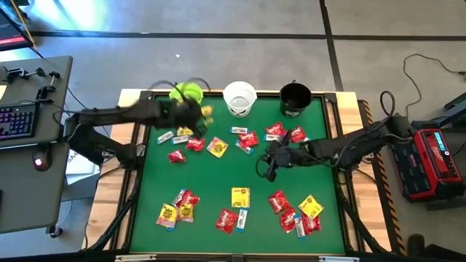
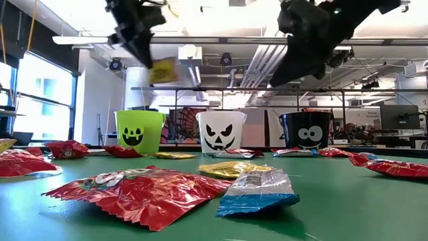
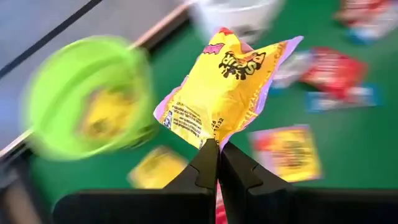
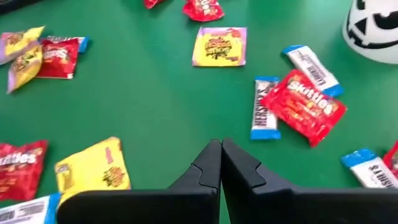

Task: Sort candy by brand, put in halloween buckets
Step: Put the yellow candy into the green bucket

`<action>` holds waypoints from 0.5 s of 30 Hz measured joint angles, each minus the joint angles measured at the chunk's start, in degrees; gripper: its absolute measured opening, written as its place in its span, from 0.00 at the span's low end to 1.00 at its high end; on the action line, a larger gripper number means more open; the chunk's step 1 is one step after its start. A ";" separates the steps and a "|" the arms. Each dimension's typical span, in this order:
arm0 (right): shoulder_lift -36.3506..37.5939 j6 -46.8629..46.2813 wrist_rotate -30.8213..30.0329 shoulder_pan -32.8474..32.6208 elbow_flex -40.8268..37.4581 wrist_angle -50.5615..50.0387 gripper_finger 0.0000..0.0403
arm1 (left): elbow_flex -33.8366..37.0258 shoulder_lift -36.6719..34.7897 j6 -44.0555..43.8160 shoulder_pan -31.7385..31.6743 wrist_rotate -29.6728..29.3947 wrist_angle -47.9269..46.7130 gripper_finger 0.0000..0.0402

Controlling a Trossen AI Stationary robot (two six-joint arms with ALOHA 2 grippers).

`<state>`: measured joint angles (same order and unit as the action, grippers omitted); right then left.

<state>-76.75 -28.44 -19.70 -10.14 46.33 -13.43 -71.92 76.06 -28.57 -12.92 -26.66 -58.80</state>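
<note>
My left gripper [image 1: 195,115] is shut on a yellow candy packet [image 3: 227,84] in the air beside the lime green bucket [image 1: 188,93], which has yellow candy inside [image 3: 102,118]. The white bucket [image 1: 239,98] and black bucket [image 1: 295,98] stand in a row with it along the far edge. Yellow packets [image 1: 240,196], red packets [image 1: 247,138] and blue-and-white bars [image 4: 264,115] lie loose on the green table. My right gripper [image 4: 219,146] hovers shut over the table's middle right [image 1: 266,163], holding nothing. My left gripper pinches the yellow packet by one corner of its edge [image 3: 211,138] between the two fingertips. The fingers slant downward. The packet is lifted clear of the table and sticks out past the fingertips [image 2: 162,69], above the height of the green bucket's rim.
Candy [image 1: 280,133] lies in clusters near the front edge [image 1: 178,207] [image 1: 298,211] and below the buckets. A bare green strip runs across the table's middle [image 1: 218,171]. Wooden rails border the table; a keyboard desk [image 1: 22,116] stands left, and red equipment [image 1: 437,156] right.
</note>
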 joint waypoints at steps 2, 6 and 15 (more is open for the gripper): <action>0.00 0.28 1.10 1.53 0.00 0.80 0.00 | -0.50 -0.88 0.74 -4.79 0.40 -3.38 0.00; 0.00 0.12 -0.03 3.34 0.00 1.96 0.00 | -0.55 -1.10 9.51 -14.90 1.15 -4.51 0.00; 0.00 -5.22 -2.21 6.05 0.00 7.06 0.00 | -0.55 3.55 27.68 -31.24 10.87 0.39 0.00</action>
<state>-76.75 -33.66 -21.91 -4.10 46.33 -6.37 -72.47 79.62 -0.88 -44.16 -15.80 -58.41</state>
